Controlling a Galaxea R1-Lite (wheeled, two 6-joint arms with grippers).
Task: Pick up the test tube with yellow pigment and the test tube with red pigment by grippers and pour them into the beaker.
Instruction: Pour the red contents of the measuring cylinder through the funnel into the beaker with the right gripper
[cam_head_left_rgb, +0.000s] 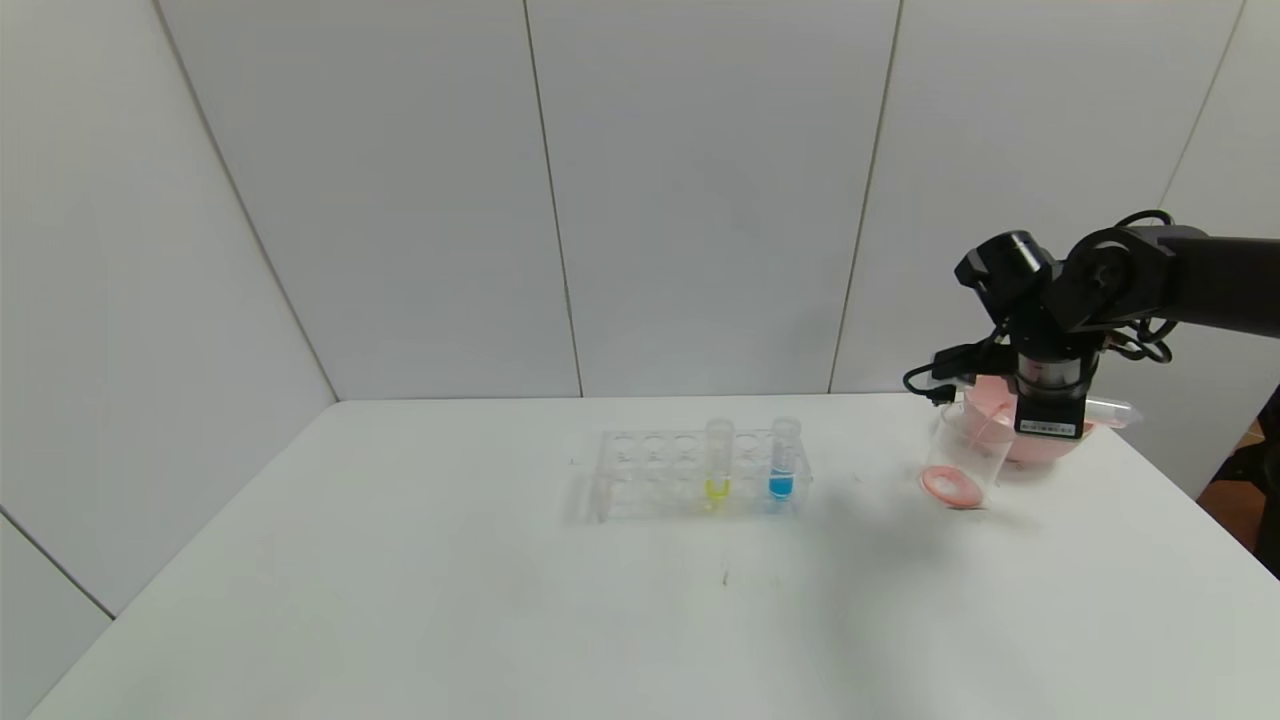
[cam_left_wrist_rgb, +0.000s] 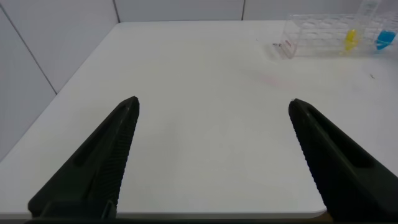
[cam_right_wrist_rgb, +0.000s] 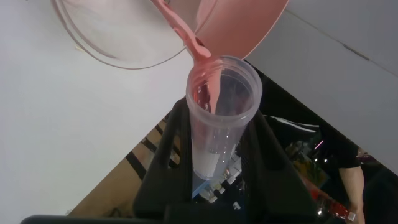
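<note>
Pink bowl (cam_head_left_rgb: 1040, 440) behind beaker (cam_head_left_rgb: 965, 465) | R gripper (cam_right_wrist_rgb: 214, 186) clamps red tube (cam_right_wrist_rgb: 221, 118) | L gripper (cam_left_wrist_rgb: 214, 109) apart, away from rack (cam_head_left_rgb: 690, 475)

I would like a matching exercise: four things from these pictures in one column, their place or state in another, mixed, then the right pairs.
1. test tube with yellow pigment
2. test tube with red pigment
3. beaker
4. left gripper

a. open above bare table
b. upright in the rack
c. held in the right gripper
d. on the table near the pink bowl

Pairs: 1-b, 2-c, 3-d, 4-a
</note>
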